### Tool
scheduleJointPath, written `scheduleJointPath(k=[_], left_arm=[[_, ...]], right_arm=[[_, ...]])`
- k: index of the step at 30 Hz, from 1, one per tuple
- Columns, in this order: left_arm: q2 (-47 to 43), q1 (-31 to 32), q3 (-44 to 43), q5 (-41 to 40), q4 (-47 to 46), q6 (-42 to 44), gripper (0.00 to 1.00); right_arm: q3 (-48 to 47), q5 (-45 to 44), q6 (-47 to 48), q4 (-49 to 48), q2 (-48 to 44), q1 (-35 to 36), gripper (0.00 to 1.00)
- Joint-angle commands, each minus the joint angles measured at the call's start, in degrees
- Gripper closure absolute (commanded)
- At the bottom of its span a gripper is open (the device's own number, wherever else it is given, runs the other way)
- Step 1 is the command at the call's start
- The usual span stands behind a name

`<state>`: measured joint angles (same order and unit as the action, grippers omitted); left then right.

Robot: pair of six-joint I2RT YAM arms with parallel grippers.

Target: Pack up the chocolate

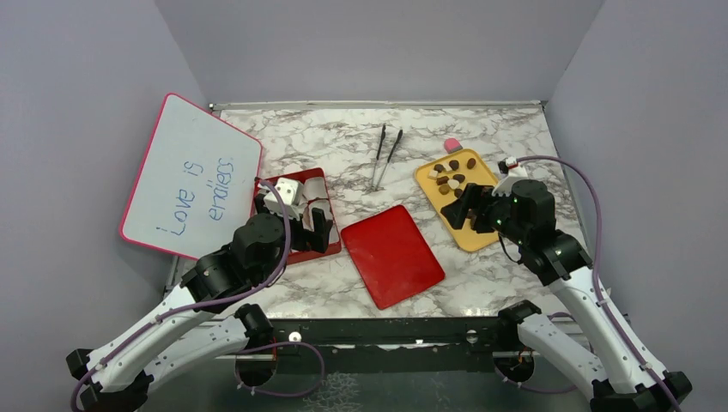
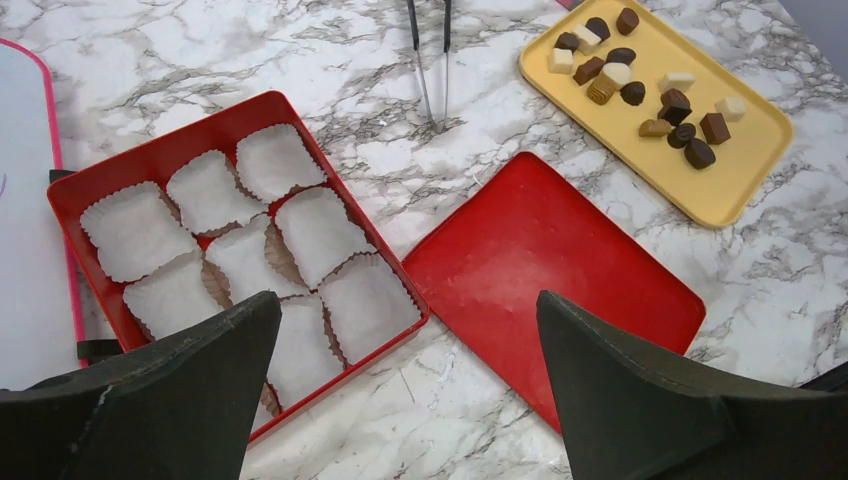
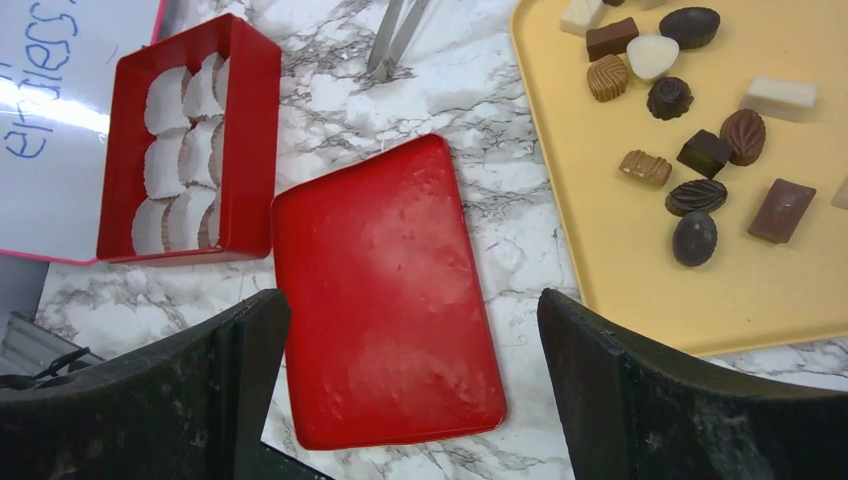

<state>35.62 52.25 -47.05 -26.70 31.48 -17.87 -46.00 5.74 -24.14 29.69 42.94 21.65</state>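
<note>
Gaping right gripper (image 1: 460,208) (empty) hovers near chocolate (image 3: 706,152).

Red box (image 2: 150,165) w/ white cups (image 2: 315,230), yellow tray (image 2: 730,190), brown/tan/white chocolate (image 2: 632,93), grey-marbled table (image 2: 800,270)

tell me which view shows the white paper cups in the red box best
The left wrist view: it looks down into the red box, showing the paper cups empty. The right wrist view sees them slanted, partly behind the box wall; in the top view the left arm covers most.
</note>
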Motion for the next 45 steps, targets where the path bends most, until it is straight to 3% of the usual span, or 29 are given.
scheduleJointPath(k=[1, 15, 21, 27, 34, 45], left_arm=[[-0.2, 0.2, 0.3, -1.3, -0.4, 0.6, 0.01], [-1.4, 0.2, 1.3, -1.7, -0.2, 1.0, 0.01], [-3.4, 0.2, 2.3, -2.4, -0.3, 1.2, 0.01], [-5.6, 0.2, 3.7, -3.0, -0.4, 1.1, 0.01], [-6.0, 0.2, 3.8, -1.9, -0.4, 1.3, 0.01], [-12.1, 0.2, 4.4, -3.8, -0.8, 1.2, 0.01]], right_arm=[[0.0, -1.9, -0.1, 0.3, -1.3, 0.0, 0.0], [0.4, 2.3, -2.2, -1.9, -0.8, 0.0, 0.0], [2.5, 12.4, -7.0, -11.4, 3.2, 0.0, 0.01], [0.5, 9.6, -9.5, -17.9, 16.1, 0.8, 0.08], [-6.4, -3.4, -8.2, -22.2, 32.0, 6.1, 0.09], [-29.0, -18.0, -7.6, -20.6, 61.5, 13.5, 0.24]])
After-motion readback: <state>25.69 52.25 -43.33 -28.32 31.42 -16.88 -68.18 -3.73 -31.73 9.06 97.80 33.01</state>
